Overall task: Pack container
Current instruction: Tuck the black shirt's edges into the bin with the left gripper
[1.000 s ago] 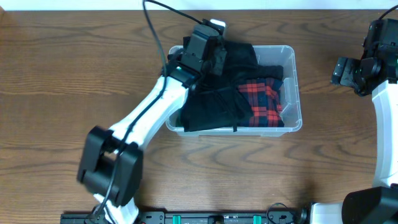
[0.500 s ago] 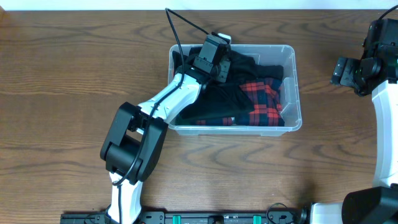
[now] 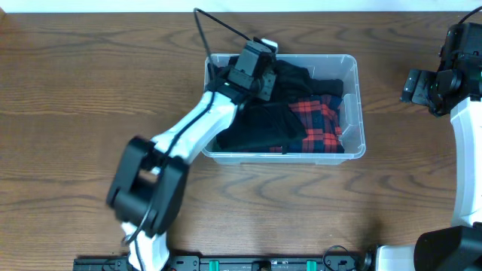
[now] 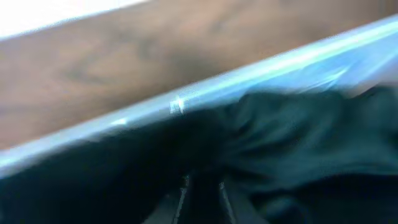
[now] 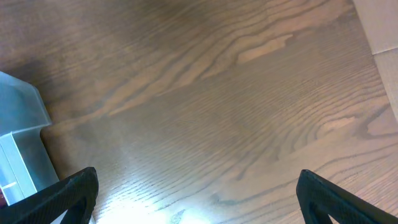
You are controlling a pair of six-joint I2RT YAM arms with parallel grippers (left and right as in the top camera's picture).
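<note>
The container [image 3: 360, 113] is a clear plastic bin at the table's back middle. It holds a black garment [image 3: 256, 128] on the left and a red plaid cloth [image 3: 320, 124] on the right. My left gripper [image 3: 266, 77] reaches down into the bin's back left part. In the left wrist view its fingertips [image 4: 202, 190] stand a narrow gap apart, buried in the black garment [image 4: 298, 124], just inside the bin's wall [image 4: 261, 71]. My right gripper [image 3: 413, 85] hovers wide open over bare table right of the bin, with nothing between its fingers [image 5: 199, 193].
The bin's near corner [image 5: 22, 124] shows at the left edge of the right wrist view. The wooden table [image 3: 90, 90] spreads round the bin on all sides. The left arm's elbow [image 3: 147, 184] hangs over the table's front left.
The left arm's elbow swung about while the gripper stayed at the bin's back left. The black garment, which reached the front rim, now lies lower inside. The right arm has not moved.
</note>
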